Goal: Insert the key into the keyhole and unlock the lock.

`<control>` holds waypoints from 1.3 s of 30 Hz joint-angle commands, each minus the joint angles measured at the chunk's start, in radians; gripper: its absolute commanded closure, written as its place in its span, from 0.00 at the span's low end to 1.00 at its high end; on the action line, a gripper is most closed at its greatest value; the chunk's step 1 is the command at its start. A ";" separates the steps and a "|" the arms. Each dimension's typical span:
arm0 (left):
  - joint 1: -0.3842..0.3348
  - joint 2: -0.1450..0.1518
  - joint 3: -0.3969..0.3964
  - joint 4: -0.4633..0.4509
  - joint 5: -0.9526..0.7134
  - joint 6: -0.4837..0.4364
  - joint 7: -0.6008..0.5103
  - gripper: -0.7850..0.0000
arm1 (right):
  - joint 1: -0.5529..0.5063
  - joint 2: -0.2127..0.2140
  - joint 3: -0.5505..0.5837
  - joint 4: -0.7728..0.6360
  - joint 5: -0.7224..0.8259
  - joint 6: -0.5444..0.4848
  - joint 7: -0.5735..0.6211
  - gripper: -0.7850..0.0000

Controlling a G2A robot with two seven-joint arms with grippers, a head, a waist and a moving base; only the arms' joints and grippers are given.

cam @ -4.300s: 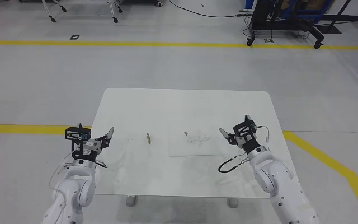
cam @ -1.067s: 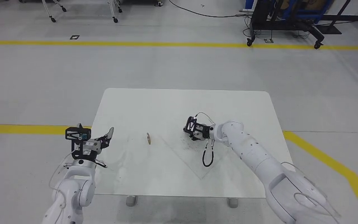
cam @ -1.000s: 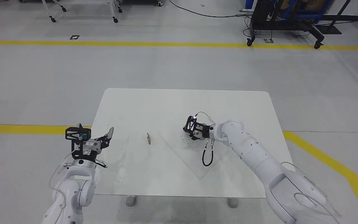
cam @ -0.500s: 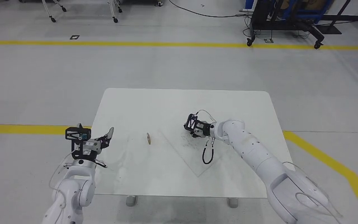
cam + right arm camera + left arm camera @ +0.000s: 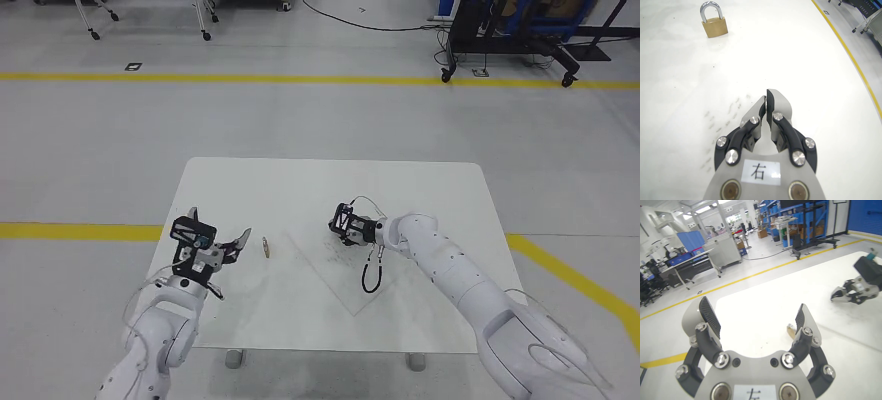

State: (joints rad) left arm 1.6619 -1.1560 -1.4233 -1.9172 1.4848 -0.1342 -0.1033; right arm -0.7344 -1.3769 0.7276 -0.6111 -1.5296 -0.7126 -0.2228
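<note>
The brass padlock is on the white table, in the left half and toward the robot's side. It seems to stand upright, and both legs of its silver shackle go into the body. In the right wrist view the padlock is well ahead of the jaws, with bare table between them.

The left gripper is near the padlock, on its left, and its jaws are spread wide and face it. In the left wrist view the left gripper hangs over the table, and the padlock is just beside one ribbed finger, which hides a part of it.

The right gripper is on the other side of the padlock, farther from it, low over the middle of the table. In its own view the right gripper has the jaws pressed together. I cannot tell if anything is pinched between them. The left wrist view shows the right gripper farther off, its tip close to the surface.

Small dark smudges mark the table beside it. A black cable hangs in a loop under the right arm. A yellow line runs across the floor behind the table.
</note>
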 commanded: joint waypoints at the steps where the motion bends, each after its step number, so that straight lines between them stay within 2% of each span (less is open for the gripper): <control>1: -0.035 -0.001 0.046 0.008 0.062 -0.029 -0.032 0.00 | 0.000 0.000 0.000 0.000 0.000 0.000 0.000 1.00; 4: -0.091 -0.009 0.107 0.045 0.095 -0.031 -0.062 0.00 | 0.000 0.000 0.000 0.000 0.000 0.000 0.000 1.00; 11: -0.232 -0.020 0.246 0.159 0.242 -0.147 -0.138 0.00 | 0.000 0.000 0.000 0.000 0.000 0.000 0.000 1.00; 20: -0.366 -0.054 0.395 0.328 0.342 -0.082 -0.162 0.00 | 0.000 0.000 0.000 0.000 0.000 0.000 0.000 1.00; 23: -0.405 -0.070 0.441 0.382 0.366 -0.036 -0.185 0.00 | 0.000 0.000 0.000 0.000 0.000 0.000 0.000 1.00; 29: -0.462 -0.100 0.510 0.472 0.404 0.047 -0.235 0.00 | 0.000 0.000 0.000 0.000 0.000 0.000 0.000 1.00; 39: -0.471 -0.112 0.518 0.537 0.426 0.052 -0.227 0.00 | 0.000 0.000 0.000 0.000 0.000 0.000 0.000 1.00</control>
State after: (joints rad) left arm 1.1910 -1.2673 -0.9050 -1.3823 1.9102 -0.0813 -0.3305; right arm -0.7344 -1.3769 0.7276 -0.6111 -1.5296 -0.7125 -0.2228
